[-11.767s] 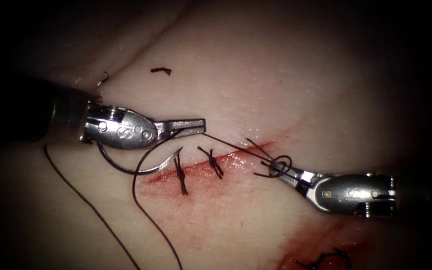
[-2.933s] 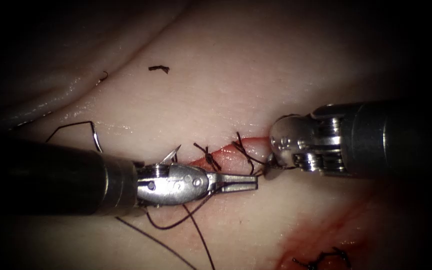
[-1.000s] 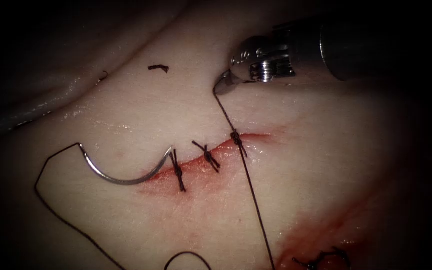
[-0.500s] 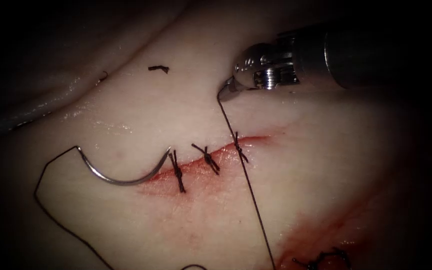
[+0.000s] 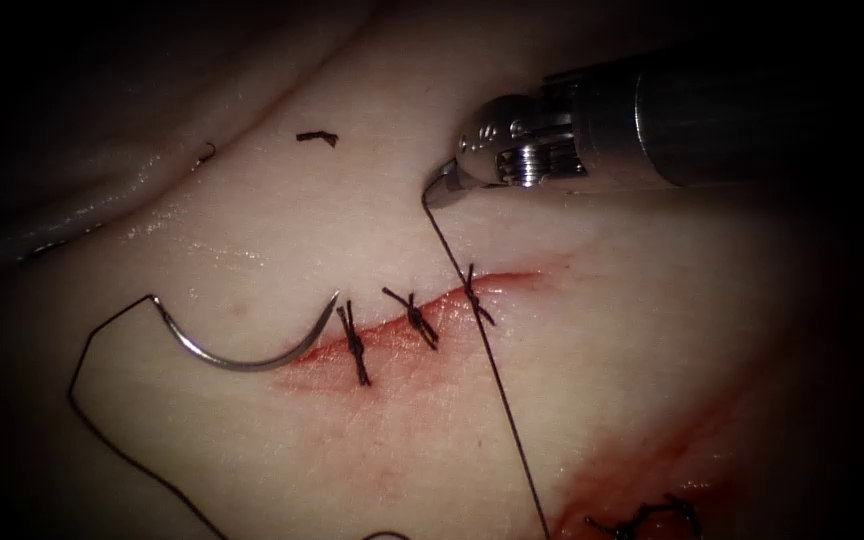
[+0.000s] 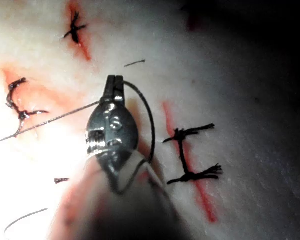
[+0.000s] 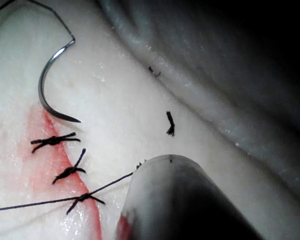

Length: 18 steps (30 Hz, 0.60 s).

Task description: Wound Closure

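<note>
My right tool (image 5: 439,188) hovers above the far side of the cut (image 5: 392,335), jaws shut on the thread (image 5: 497,385). The thread runs tight from those jaws down through the rightmost knot (image 5: 473,289) and off the lower edge. The curved needle (image 5: 242,357) lies free on the tissue (image 5: 652,330) at the cut's left end, its tip beside the leftmost stitch (image 5: 355,344), not in the tissue. In the left wrist view my left tool (image 6: 114,84) is shut on the thread (image 6: 146,117), which curls from its tip. The needle (image 7: 46,87) and thread (image 7: 50,202) also show in the right wrist view.
A middle stitch (image 5: 414,318) crosses the cut. Cut thread ends (image 5: 316,136) lie on the far tissue. Red fluid and an older knot (image 5: 644,520) sit at the lower right. The needle's thread tail (image 5: 87,420) loops round at the left.
Since 2.9 s ago the tools have drawn apart, the right rising beyond the cut, and the knot has closed down on it. Over the last second the right tool barely shifts.
</note>
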Each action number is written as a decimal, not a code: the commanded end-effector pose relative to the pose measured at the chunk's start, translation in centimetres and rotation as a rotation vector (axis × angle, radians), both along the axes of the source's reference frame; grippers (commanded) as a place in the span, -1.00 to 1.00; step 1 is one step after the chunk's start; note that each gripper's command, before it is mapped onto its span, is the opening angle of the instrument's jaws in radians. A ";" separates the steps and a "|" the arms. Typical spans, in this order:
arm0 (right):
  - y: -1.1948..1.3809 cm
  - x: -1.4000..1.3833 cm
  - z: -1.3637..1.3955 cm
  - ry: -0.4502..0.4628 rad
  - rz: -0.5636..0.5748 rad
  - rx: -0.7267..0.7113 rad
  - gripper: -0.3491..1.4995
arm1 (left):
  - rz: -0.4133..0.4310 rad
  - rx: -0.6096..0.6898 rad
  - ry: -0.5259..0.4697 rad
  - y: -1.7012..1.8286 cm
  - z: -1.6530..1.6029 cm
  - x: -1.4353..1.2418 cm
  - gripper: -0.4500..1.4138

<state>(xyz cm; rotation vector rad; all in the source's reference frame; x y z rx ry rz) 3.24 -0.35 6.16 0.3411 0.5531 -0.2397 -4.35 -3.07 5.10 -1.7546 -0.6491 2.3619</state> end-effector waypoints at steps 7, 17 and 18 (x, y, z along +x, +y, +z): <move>-0.08 -0.14 -0.10 0.019 0.098 -0.029 0.71 | -0.046 -0.067 0.019 0.40 -0.29 0.28 -1.00; 0.05 -0.77 -0.29 0.063 0.266 -0.048 0.80 | -0.109 -0.130 0.065 0.84 -0.64 0.90 -1.00; 0.05 -0.83 -0.30 0.070 0.281 -0.056 0.80 | -0.112 -0.135 0.068 0.89 -0.66 0.95 -1.00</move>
